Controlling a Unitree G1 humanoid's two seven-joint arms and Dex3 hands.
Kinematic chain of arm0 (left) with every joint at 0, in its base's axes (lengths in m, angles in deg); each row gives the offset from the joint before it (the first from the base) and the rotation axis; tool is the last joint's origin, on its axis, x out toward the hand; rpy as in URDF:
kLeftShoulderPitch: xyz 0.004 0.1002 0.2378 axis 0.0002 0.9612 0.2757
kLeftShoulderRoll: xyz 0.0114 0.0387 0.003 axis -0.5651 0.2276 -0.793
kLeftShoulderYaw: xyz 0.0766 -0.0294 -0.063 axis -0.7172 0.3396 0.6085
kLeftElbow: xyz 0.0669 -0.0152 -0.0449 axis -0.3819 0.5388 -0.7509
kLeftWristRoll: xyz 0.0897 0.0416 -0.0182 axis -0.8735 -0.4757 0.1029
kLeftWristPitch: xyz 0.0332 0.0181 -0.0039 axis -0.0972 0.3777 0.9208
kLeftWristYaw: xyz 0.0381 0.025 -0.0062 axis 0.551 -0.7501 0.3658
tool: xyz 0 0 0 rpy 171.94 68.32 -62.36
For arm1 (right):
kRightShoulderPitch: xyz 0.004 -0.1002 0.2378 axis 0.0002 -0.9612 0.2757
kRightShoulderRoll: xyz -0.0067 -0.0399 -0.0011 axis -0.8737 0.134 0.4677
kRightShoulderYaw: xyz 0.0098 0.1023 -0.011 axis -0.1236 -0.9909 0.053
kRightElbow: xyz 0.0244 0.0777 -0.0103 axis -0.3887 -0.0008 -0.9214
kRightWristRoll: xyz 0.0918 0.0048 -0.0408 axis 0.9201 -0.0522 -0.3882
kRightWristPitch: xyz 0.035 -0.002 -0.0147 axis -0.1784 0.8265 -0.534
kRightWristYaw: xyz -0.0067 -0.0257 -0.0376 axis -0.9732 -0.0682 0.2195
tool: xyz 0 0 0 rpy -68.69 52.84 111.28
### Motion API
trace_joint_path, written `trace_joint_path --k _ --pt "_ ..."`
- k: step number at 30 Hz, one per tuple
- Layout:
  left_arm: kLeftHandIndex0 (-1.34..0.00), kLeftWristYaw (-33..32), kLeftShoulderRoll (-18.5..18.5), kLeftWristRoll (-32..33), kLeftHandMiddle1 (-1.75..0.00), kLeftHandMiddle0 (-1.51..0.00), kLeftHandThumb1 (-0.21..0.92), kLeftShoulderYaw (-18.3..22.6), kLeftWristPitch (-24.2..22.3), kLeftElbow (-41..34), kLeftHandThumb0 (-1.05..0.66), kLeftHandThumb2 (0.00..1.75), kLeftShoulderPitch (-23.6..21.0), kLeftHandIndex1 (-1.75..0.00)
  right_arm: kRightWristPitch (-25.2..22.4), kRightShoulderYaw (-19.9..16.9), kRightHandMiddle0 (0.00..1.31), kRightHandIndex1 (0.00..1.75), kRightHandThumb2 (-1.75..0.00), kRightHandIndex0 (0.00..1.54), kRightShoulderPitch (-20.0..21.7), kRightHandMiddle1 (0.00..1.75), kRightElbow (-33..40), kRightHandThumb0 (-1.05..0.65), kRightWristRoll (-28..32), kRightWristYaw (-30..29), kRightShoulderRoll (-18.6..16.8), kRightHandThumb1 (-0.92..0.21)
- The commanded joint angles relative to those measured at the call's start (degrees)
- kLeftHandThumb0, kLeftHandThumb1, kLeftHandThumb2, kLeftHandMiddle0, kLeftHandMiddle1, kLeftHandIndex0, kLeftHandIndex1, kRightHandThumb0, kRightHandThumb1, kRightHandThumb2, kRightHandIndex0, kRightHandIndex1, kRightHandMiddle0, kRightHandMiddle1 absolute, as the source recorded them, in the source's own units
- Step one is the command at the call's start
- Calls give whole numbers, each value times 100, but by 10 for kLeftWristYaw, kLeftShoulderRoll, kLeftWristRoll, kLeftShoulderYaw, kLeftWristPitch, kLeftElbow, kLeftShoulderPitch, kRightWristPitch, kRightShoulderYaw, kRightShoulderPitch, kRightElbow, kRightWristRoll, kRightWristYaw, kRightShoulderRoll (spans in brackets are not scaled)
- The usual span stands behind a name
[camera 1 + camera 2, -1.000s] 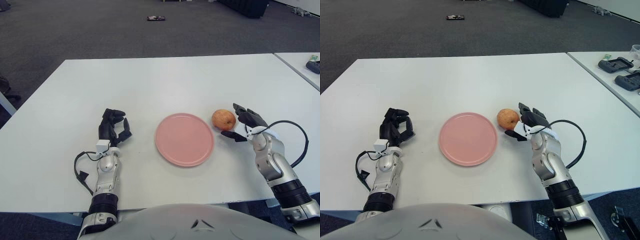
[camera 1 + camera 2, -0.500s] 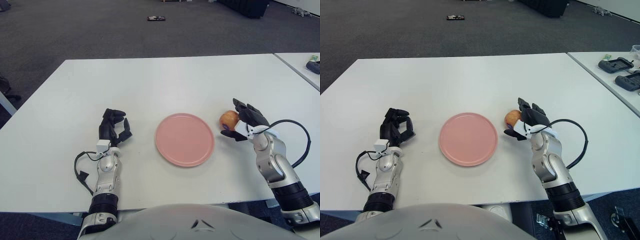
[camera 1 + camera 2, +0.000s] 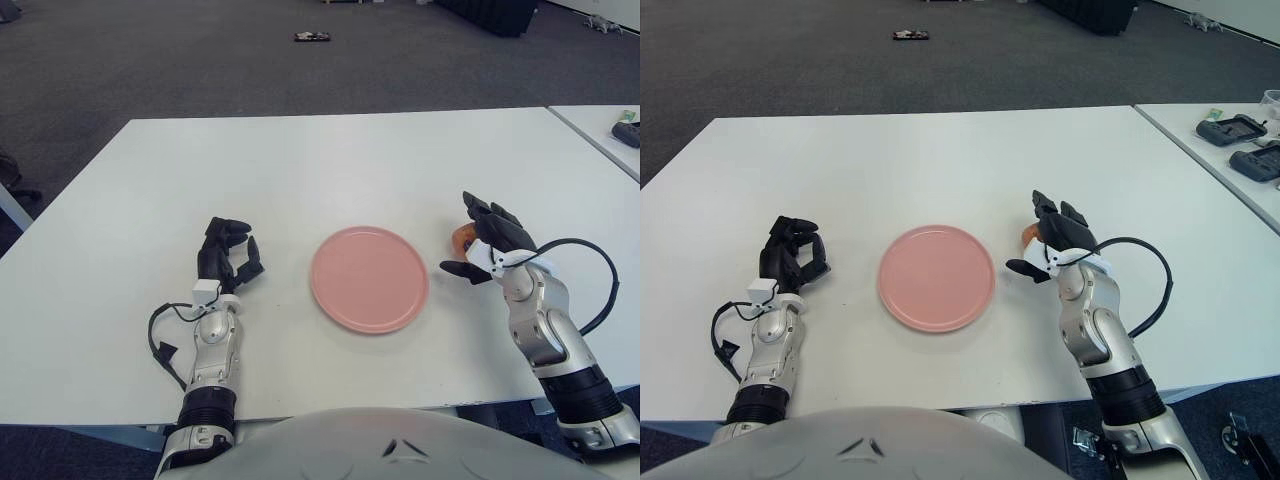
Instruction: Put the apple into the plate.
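While left hand is seen idle at left of pink plate, fingers curled, nothing held, white table is shown beneath. Plate positioned at table centre, nothing on it. Apple located just right of plate, on table, mostly hidden behind right hand. Right hand fingers wrapped over apple from right, thumb extended toward plate; firm grasp cannot be confirmed. Black cable looped beside right wrist.
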Motion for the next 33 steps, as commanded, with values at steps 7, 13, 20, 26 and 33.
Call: trace_joint_path --k 7,13,20,26,33 --pt "-53 -4 3 -4 -175 -85 41 -1 -10 25 -45 121 20 -175 25 23 0 0 -68 0 40 0 -29 -104 -1 18 1 -49" --pt "-53 -16 3 -16 -175 -84 41 -2 -14 22 -45 121 22 -175 37 30 0 0 -63 0 56 0 -68 -105 5 23 2 -57" --pt "-53 -13 1 -16 -175 -84 41 -2 -8 22 -45 121 23 -175 37 32 0 0 -60 0 68 0 -101 -105 6 20 -1 -60" --pt "-53 -12 2 -12 -175 -84 42 -1 -7 21 -44 121 24 -175 16 31 0 0 -59 0 72 0 -111 -105 1 20 -7 -61" --pt "-53 -13 1 -11 -175 -84 42 0 -11 21 -44 121 24 -175 -3 32 0 0 -58 0 78 0 -118 -105 -1 17 -10 -60"
